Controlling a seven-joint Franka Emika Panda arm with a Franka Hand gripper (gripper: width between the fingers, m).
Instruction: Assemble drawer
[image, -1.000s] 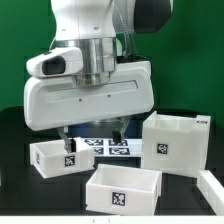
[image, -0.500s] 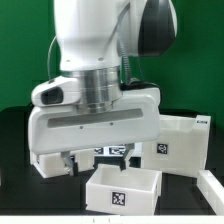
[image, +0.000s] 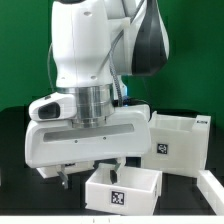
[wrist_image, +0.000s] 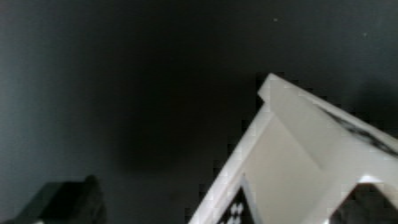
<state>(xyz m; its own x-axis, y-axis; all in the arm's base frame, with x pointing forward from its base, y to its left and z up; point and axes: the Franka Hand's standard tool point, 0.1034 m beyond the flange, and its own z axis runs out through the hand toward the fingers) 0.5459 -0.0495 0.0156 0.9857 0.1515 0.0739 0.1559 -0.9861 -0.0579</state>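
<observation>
Three drawer parts sat by your gripper (image: 92, 176): a tray (image: 121, 188) just below and in front of it, another tray behind that one, and the casing (image: 178, 142) off beside it. Its fingers (wrist_image: 68, 202) were spread wide apart, clamping nothing, with a white corner (wrist_image: 294, 140) between them.

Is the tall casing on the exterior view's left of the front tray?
No, the casing stands to the exterior view's right of the front tray.
</observation>
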